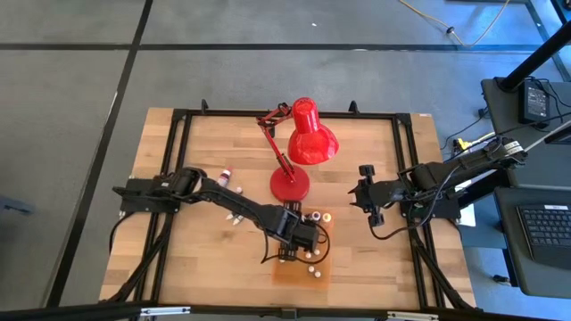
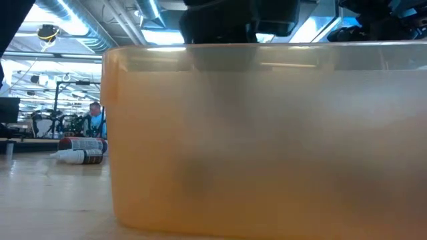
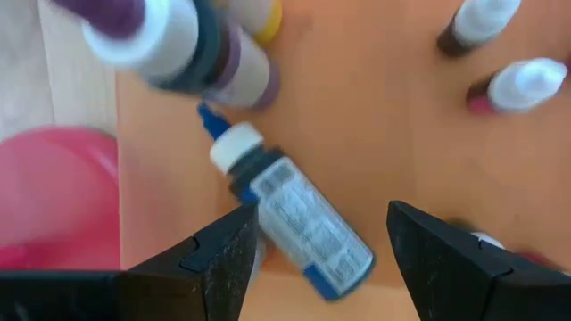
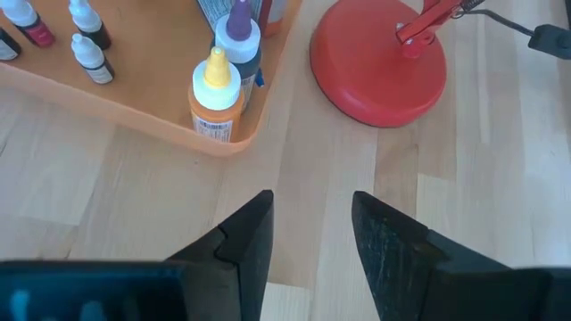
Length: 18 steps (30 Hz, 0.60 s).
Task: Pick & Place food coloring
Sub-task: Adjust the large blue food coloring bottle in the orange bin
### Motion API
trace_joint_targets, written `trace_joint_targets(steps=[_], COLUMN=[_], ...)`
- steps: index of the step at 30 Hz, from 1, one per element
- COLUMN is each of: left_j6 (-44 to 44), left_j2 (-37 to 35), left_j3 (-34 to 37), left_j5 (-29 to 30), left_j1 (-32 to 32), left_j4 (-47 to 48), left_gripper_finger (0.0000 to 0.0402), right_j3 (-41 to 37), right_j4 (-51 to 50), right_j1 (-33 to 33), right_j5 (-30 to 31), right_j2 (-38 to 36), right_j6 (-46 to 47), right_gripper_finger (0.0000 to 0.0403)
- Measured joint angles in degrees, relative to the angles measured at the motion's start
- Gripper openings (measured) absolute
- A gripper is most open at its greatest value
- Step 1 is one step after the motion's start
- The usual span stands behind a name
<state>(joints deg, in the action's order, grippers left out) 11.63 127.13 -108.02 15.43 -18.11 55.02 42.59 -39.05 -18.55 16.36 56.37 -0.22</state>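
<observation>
Lamp [image 1: 297,160] beside tray [image 1: 303,272]; bottles [image 1: 235,217] loose nearby.

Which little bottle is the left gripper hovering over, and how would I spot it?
Start at the red lamp, then look just below its base to the orange tray. Between the open fingers of the left gripper lies a blue-bodied bottle. Unlike its upright neighbours, it lies flat on its side.

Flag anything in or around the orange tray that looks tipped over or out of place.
One blue-labelled dropper bottle lies on its side in the orange tray, between the left pincer's open fingers, while its neighbours stand upright. A few bottles also lie tipped on the wooden table outside the tray.
</observation>
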Motion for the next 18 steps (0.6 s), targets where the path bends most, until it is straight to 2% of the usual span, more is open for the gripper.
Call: trace_joint_targets(steps=[18], left_j6=[2.8], left_j2=[3.1], left_j3=[-0.1], left_j5=[0.0], left_j1=[0.3], left_j4=[0.2], left_gripper_finger=[0.0243], right_j3=[0.0], right_j4=[0.2], right_j1=[0.0], right_j5=[0.0], right_j2=[0.0], right_j6=[0.2], right_gripper_finger=[0.0156])
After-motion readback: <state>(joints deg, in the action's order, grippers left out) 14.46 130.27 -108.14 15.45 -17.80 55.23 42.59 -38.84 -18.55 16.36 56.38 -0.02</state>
